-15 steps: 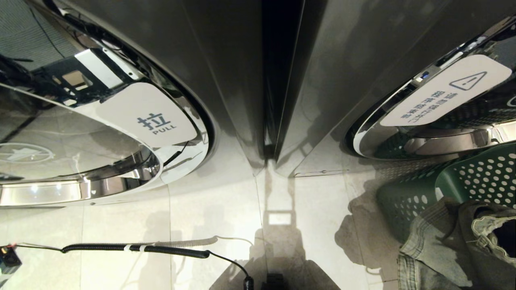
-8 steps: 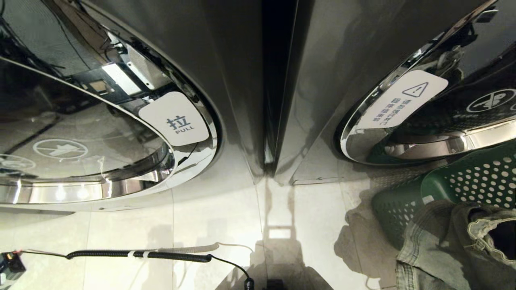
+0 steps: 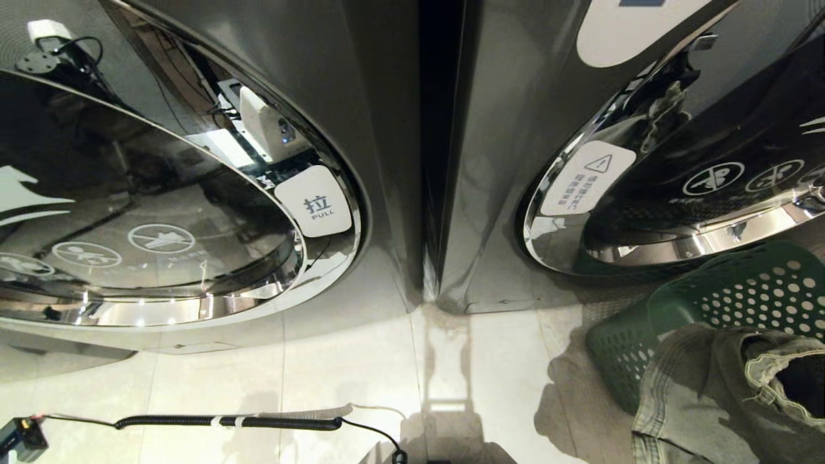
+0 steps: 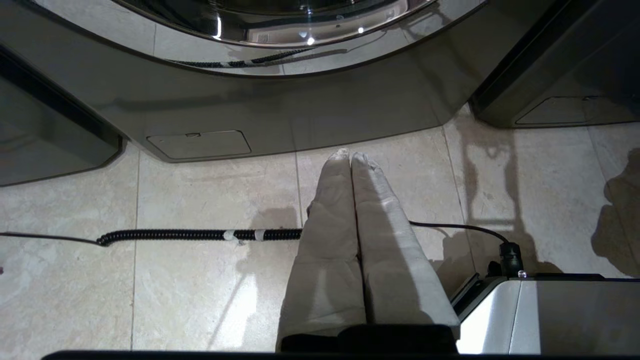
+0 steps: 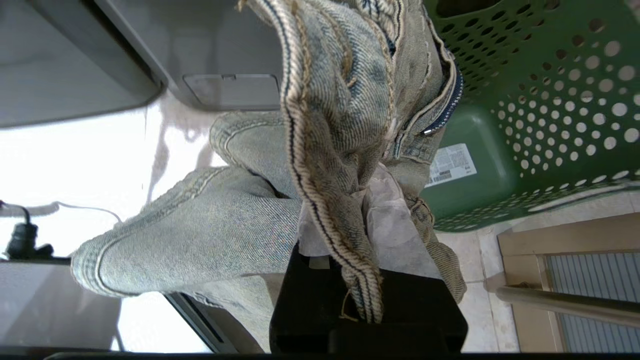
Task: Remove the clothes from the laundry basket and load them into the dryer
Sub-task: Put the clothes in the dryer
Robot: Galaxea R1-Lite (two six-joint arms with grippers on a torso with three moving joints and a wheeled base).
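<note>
Faded blue jeans [image 3: 709, 386] hang at the lower right of the head view, partly over the green perforated laundry basket [image 3: 741, 290]. My right gripper [image 5: 350, 200] is shut on the jeans [image 5: 225, 225], with a denim seam pinched between its cloth-wrapped fingers, just beside the basket [image 5: 540, 100]. Two front-loading machines stand side by side, the left door [image 3: 193, 258] with a PULL tag [image 3: 319, 205] and the right door [image 3: 709, 193] behind the basket. I cannot tell which one is the dryer. My left gripper [image 4: 351, 156] is shut and empty, pointing at the floor.
A black coiled cable [image 3: 225, 422] lies across the tiled floor in front of the left machine. A dark gap [image 3: 441, 161] separates the two machines. My grey base [image 4: 550, 315] sits beside the left gripper. A wooden frame [image 5: 575, 250] stands to one side of the basket.
The whole head view has shifted, so the camera has moved: more of both round doors shows and the floor cable sits lower. The jeans stay at the lower right.
</note>
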